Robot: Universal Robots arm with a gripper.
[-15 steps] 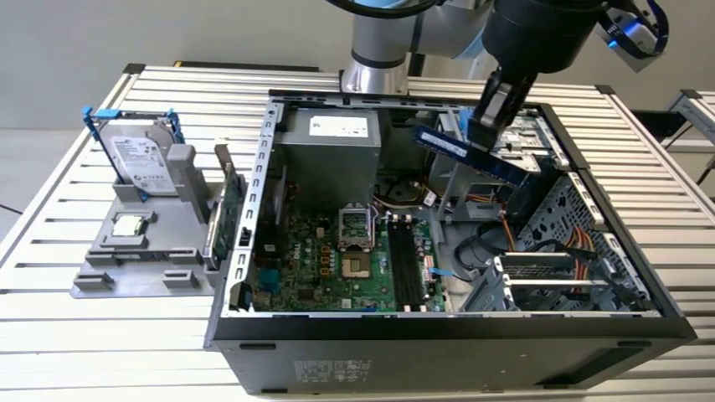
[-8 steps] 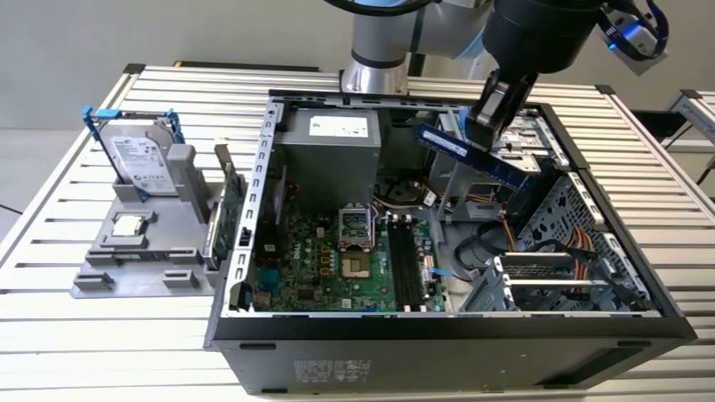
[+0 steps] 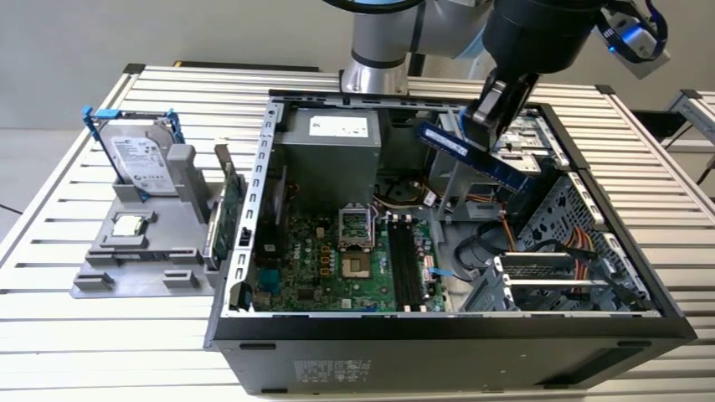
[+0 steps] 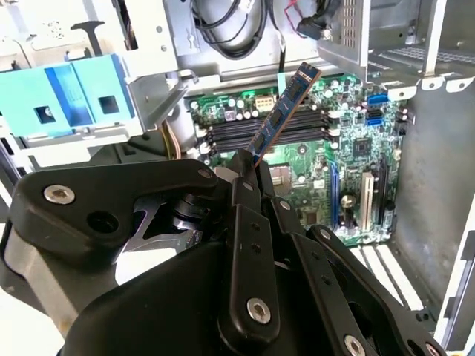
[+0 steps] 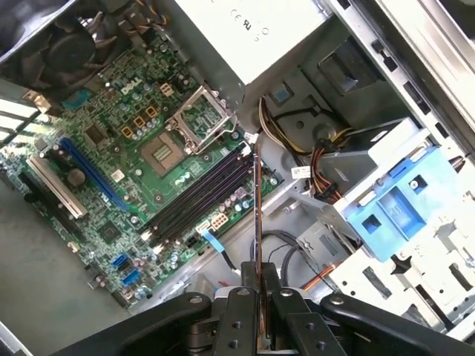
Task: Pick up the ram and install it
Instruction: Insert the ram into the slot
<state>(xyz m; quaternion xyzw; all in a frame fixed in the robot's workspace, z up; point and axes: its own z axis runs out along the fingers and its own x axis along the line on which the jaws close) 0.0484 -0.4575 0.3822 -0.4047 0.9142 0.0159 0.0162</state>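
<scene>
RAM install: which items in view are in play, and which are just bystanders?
In play: ram, clamped in the pincer; dark memory slots on the motherboard; open computer case.
Lying about: hard drive, processor chip, expansion card, on the grey stand beside the case.

The ram (image 3: 475,157), in the tool (image 3: 483,124), hangs above the case (image 3: 447,360), motherboard (image 3: 335,268) on its floor.

Ram (image 3: 475,157): dark blue, dark chips. Claw (image 5: 258,289): black. Motherboard (image 5: 178,182) beneath the claw: green, black slots. Drive bracket (image 5: 401,200) beside the claw: light blue. Desk (image 3: 112,335): silver, ribbed.
</scene>
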